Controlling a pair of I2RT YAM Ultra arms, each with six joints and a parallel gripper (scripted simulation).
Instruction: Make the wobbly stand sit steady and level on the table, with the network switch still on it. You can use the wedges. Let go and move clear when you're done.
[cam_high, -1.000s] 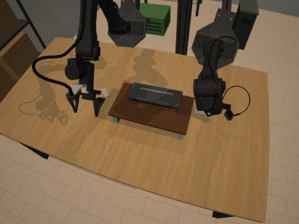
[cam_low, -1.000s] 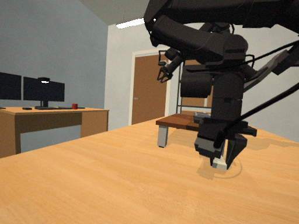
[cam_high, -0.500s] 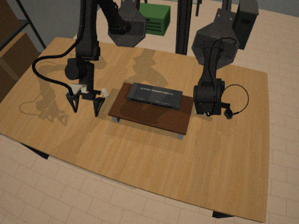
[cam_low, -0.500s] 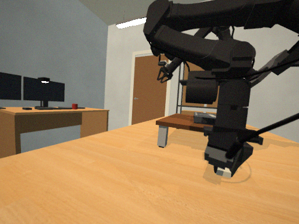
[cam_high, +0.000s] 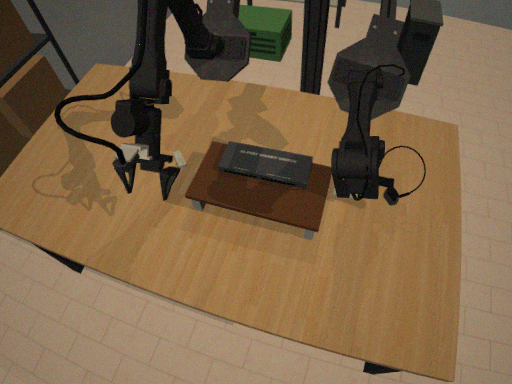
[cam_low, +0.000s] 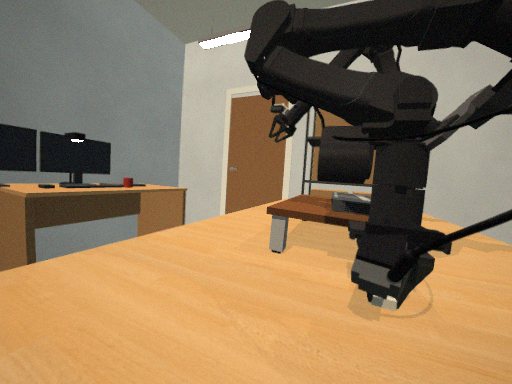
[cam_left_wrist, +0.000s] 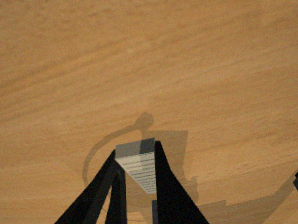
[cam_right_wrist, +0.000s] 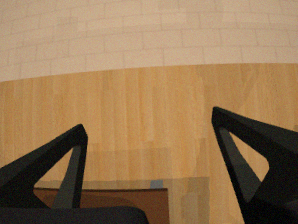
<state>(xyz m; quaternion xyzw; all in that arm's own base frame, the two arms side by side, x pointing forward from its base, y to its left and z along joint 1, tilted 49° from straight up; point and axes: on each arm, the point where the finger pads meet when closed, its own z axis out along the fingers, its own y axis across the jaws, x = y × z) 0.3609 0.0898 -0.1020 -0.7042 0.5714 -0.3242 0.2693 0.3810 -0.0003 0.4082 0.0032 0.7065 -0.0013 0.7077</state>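
Note:
The brown stand (cam_high: 260, 192) sits mid-table on short grey legs, with the dark network switch (cam_high: 265, 163) on top. My left gripper (cam_left_wrist: 138, 149) is shut on a light grey wedge (cam_left_wrist: 141, 165) and holds it down at the table top just off the stand's end; the top and exterior views show it there too (cam_low: 385, 300). In the top view the arm's body (cam_high: 357, 170) hides those fingers. My right gripper (cam_high: 147, 187) hangs open and empty above the table beside the stand's other end. A second pale wedge (cam_high: 179, 158) lies on the table near that end.
A green crate (cam_high: 265, 31) and a dark box (cam_high: 422, 35) stand on the floor beyond the table. The left arm's cable (cam_high: 407, 170) loops over the table beside it. A desk with monitors (cam_low: 75, 165) stands far off.

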